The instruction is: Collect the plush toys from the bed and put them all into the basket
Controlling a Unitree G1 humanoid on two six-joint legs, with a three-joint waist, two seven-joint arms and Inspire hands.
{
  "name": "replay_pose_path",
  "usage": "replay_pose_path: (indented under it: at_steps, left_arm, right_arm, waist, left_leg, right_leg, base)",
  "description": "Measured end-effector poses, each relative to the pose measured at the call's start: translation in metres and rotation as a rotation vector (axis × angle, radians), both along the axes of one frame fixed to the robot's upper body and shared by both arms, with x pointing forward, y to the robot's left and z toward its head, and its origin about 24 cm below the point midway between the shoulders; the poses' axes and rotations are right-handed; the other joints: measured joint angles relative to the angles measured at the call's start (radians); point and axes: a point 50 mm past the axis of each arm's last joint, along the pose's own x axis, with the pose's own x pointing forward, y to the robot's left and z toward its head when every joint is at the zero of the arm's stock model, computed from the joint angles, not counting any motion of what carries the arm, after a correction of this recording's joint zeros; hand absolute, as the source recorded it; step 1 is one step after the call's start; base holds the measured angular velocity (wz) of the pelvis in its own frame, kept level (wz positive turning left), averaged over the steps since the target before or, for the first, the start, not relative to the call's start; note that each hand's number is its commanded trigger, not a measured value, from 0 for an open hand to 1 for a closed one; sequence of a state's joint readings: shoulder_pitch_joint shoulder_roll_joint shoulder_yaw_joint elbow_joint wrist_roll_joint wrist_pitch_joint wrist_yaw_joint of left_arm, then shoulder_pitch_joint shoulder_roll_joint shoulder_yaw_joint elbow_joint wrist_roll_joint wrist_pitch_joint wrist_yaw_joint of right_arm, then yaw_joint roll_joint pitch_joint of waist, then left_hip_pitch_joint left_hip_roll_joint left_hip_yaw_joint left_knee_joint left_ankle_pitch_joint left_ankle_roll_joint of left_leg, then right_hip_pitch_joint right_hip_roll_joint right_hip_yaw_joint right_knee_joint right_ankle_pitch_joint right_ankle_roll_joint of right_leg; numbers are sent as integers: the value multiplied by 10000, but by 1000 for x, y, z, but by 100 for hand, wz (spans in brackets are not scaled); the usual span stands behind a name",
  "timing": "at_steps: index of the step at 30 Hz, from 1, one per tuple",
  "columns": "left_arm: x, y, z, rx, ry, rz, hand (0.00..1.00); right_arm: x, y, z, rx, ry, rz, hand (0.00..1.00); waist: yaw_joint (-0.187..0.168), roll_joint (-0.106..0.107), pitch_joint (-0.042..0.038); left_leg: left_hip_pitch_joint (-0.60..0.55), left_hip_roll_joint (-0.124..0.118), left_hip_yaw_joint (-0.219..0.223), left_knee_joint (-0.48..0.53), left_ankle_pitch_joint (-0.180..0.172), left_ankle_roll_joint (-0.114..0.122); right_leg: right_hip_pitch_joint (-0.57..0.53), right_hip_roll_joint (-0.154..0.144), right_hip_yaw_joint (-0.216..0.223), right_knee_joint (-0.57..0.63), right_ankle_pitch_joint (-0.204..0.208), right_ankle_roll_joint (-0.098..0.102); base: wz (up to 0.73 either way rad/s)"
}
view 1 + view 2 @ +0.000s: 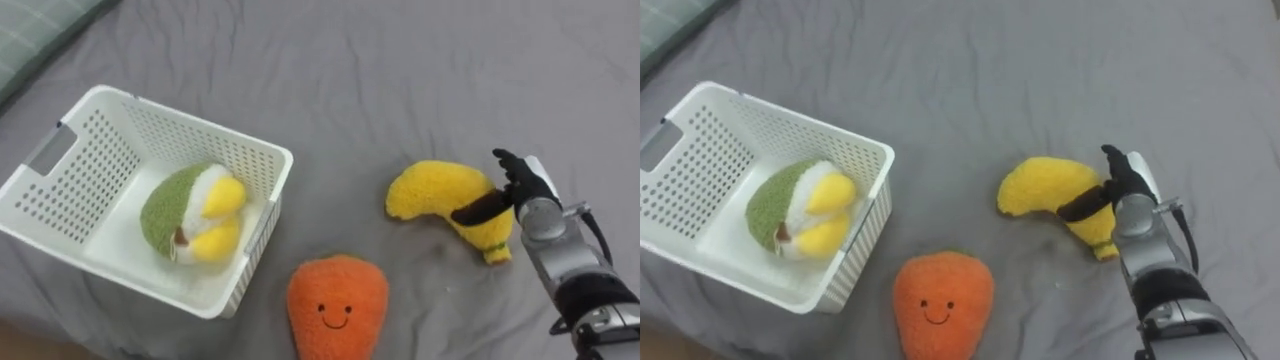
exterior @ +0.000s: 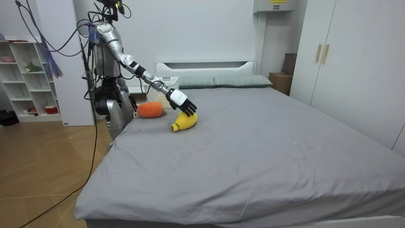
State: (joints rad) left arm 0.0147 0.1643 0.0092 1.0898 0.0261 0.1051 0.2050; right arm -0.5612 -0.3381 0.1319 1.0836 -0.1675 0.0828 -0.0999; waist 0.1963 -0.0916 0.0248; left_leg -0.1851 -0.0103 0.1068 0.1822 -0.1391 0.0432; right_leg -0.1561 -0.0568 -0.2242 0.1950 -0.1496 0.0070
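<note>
The yellow banana toy (image 1: 440, 190) lies on the grey bed (image 1: 400, 80), with the right hand (image 1: 522, 186) open over it: the dark thumb is stretched across its lower end and the fingers reach past it. An orange smiling plush (image 1: 337, 305) lies left of the hand, nearer the robot. Farther left, a white basket (image 1: 200, 122) holds a green-and-yellow plush (image 1: 192, 212).

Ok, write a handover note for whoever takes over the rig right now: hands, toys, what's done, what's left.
Right hand: open over the banana, which lies on the bed to the right of the basket.
Done: green toy is in the basket.
Left: the banana and the orange toy, on the bed near the basket's front corner, both go into the basket.
</note>
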Motion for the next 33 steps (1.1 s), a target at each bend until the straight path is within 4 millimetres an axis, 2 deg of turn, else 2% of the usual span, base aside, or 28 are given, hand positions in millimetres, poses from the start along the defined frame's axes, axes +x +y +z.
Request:
replay_pose_path:
  at_steps: [2,6,8,10,11,12,21,33]
  left_arm:
    - [1,-1,-1,-75,10,-4,0]
    - [9,-4,0,-120,-251,-226,0]
    - [12,-6,1,-110,-362,-423,0]
    - [17,-7,2,-111,-477,-537,0]
    - [17,-7,2,-117,-519,-558,0]
    - [18,-8,3,-171,-639,-511,0]
    - [19,-8,2,-281,-807,-399,0]
    - [15,-8,1,-521,-547,-698,0]
  right_arm:
    - [-2,-1,-3,-42,185,-49,0]
    - [-3,-3,-5,-423,159,19,0]
    - [-2,-5,-2,-593,27,1,0]
    - [-1,-6,0,-747,-194,-158,17]
    - [-1,-6,0,-780,-239,-191,95]
    - [-1,-7,1,-844,-361,-247,100]
    - [0,-16,9,-1296,-888,-531,100]
    - [-1,-12,5,-1657,-602,-51,100]
  waist:
    - [47,7,37]
    - [113,60,205]
    - [133,93,229]
    - [216,98,234]
    - [235,100,235]
    - [287,100,234]
    - [346,99,234]
    - [448,97,233]
  left_leg:
    - [-158,0,-5,10,0,0]
    - [-383,-7,-45,69,0,0]
    - [-519,-4,-36,73,0,0]
    - [-691,10,-32,79,0,-1]
    - [-723,12,-37,79,1,-2]
    - [-777,16,-50,79,1,-3]
    - [-828,14,-124,77,1,-3]
    - [-822,6,-137,73,1,-3]
  right_leg:
    - [-129,-2,-12,-6,0,0]
    - [-279,7,-68,-84,0,0]
    - [-408,11,-83,-86,0,0]
    - [-582,22,-118,-81,1,-1]
    - [-610,22,-128,-83,1,-1]
    - [-673,24,-131,-78,1,-1]
    - [-733,22,-230,-100,1,-1]
    - [-719,4,-338,-103,0,-1]
  base:
    - [0]
    - [2]
    - [0]
    - [0]
    - [0]
    - [0]
    - [0]
    - [0]
